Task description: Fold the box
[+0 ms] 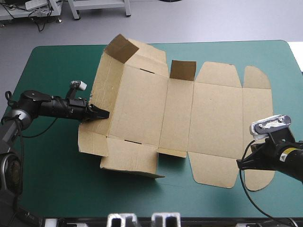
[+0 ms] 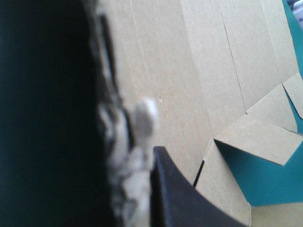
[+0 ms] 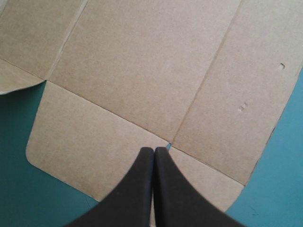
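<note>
The brown box (image 1: 156, 109) lies as a cut sheet across the teal-green cover, its left part raised. My left gripper (image 1: 102, 114) reaches in from the left and is shut on the box's raised left wall. In the left wrist view the board's edge (image 2: 144, 113) runs between the black fingers (image 2: 170, 194). My right gripper (image 1: 240, 164) is shut and holds nothing. It points at the flat right part of the sheet from the near right. In the right wrist view its tip (image 3: 154, 149) hovers over the notch between two near flaps of the box (image 3: 142, 61).
A corner flap (image 1: 120, 47) stands up at the box's far left and a small flap (image 1: 182, 70) at its far middle. Bare teal-green cover (image 1: 57, 179) shows left of the box and along the near edge.
</note>
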Controlling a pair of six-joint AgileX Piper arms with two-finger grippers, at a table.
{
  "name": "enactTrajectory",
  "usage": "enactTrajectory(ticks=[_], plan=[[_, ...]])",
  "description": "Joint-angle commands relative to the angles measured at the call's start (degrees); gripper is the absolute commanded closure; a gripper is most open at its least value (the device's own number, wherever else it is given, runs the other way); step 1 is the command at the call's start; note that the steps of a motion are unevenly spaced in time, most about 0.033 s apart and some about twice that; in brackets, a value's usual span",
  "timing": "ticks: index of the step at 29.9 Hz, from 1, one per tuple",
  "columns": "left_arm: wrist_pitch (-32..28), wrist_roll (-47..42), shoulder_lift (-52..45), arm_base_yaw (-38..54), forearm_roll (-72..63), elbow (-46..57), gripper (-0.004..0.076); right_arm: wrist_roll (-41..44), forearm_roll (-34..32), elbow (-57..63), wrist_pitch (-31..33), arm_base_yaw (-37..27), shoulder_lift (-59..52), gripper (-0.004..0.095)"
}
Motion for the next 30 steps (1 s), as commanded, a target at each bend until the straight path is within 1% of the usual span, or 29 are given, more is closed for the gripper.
enactTrajectory(ticks=[1, 4, 7, 11, 16, 19, 22, 27, 30], plan=[[6.73, 0.82, -5.41, -2.22, -1.6, -7.47, 0.073, -2.15, 0.04, -1.97, -2.64, 0.05, -0.08, 0.0926], [6.73, -0.38, -6.86, -4.72, 2.57, -13.87, 0.073, -3.52, 0.02, -1.97, -3.78, 0.05, -0.08, 0.0926], [6.28, -4.48, -7.54, -7.86, 9.59, -21.3, 0.073, -3.66, -0.09, -1.97, -7.42, 0.05, -0.08, 0.0926], [4.54, -9.47, -7.78, -14.64, 25.43, -30.02, 0.073, -3.66, -0.44, -2.03, -13.65, 0.05, -0.08, 0.0926], [3.95, -13.16, -7.78, -25.69, 46.66, -35.57, 0.073, -4.36, -0.3, -2.17, -19.87, 0.05, -0.08, 0.0926], [-0.76, -16.82, -7.83, -31.99, 57.22, -35.95, 0.073, -5.26, -0.23, -3.15, -22.78, 0.05, 0.0, 0.0926], [-6.45, -19.76, -7.83, -37.7, 65.52, -35.95, 0.073, -5.26, -0.23, -6.37, -22.9, 0.05, 0.8, 0.0926], [-14.71, -21.34, -7.83, -47.4, 76.87, -35.95, 0.0732, -5.26, -0.56, -13.15, -21.8, 0.05, 3.89, 0.0926], [-16.98, -23.46, -7.83, -51.46, 81.86, -35.95, 0.0732, -5.26, -1.6, -17.38, -19.59, 0.05, 6.48, 0.0926]])
